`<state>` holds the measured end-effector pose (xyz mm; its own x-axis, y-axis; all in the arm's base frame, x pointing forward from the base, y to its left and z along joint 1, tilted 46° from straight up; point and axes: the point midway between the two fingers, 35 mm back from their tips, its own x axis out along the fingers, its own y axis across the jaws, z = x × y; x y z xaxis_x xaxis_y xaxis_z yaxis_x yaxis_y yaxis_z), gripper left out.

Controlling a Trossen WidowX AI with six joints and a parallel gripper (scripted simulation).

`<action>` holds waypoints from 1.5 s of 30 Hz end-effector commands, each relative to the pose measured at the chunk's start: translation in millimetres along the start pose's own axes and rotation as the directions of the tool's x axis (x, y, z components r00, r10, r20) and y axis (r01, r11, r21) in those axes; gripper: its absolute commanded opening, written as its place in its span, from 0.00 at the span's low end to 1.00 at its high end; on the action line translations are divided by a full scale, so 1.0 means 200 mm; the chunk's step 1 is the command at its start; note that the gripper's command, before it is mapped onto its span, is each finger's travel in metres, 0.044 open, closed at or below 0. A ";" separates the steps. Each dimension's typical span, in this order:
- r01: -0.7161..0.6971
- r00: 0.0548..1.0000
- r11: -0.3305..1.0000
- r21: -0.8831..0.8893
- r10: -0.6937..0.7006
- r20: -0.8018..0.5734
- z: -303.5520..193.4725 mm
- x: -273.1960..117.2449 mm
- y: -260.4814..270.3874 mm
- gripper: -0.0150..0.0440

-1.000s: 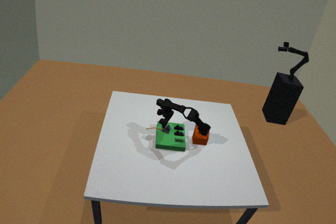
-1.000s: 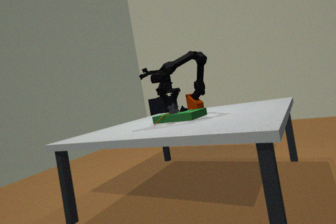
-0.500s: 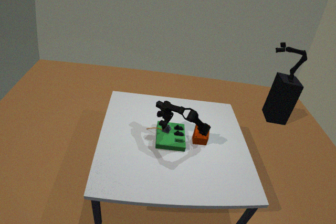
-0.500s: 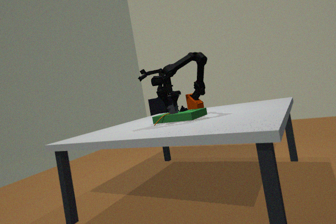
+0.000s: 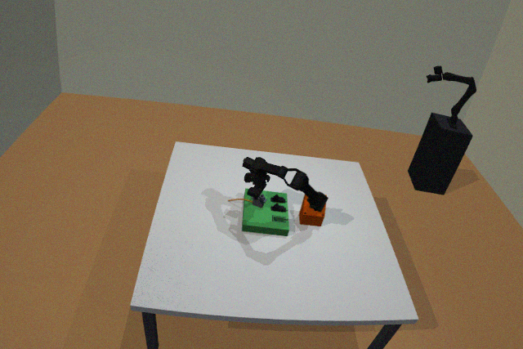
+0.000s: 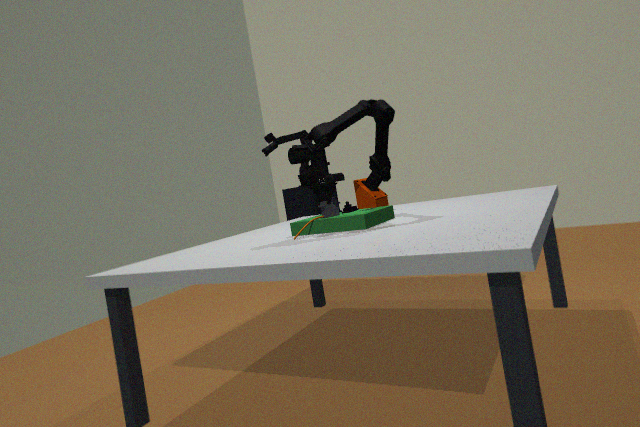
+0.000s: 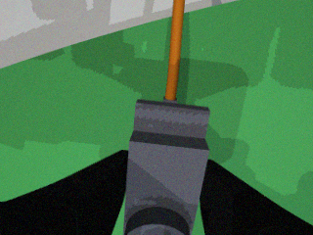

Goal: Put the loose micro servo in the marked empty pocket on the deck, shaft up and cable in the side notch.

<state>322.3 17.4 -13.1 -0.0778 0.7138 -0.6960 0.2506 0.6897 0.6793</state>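
Although the wrist view sits close over the work, its lower edge cuts off the bottom of the micro servo [image 7: 167,176], and the two black fingers run out of frame at the lower corners. Both fingers press against the servo's grey sides, so the gripper [image 7: 163,222] is partly closed and clamped on the servo body. Whether the mounting ears touch the deck cannot be made out.

Servo appearance: a grey rectangular body with a darker band near its upper end, a round dark shaft boss at the lower end, and an orange cable [image 7: 175,26] leaving the top and running off the upper edge of frame.

Location: over the green deck [image 5: 261,220], at its upper left corner in the top view, held in the gripper [image 5: 258,197]. The marked pocket [image 5: 279,219] lies toward the deck's lower right, apart from the servo; its detail is too small to read. Two dark seated servos [image 5: 278,202] occupy the upper right of the deck.
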 end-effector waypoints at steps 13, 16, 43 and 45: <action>-0.001 1.000 1.000 0.003 0.001 0.001 -0.03 -0.15 0.01 0.25; -0.001 1.000 1.000 0.003 0.001 0.001 -0.03 -0.15 0.01 0.25; -0.003 1.000 1.000 0.005 0.003 -0.001 -0.29 -0.15 0.34 0.25; -0.004 1.000 1.000 0.005 0.004 -0.001 -0.31 -0.15 0.39 0.25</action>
<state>285.9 48.5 63.1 -0.0846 0.7128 -0.6963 0.2512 0.6914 0.6774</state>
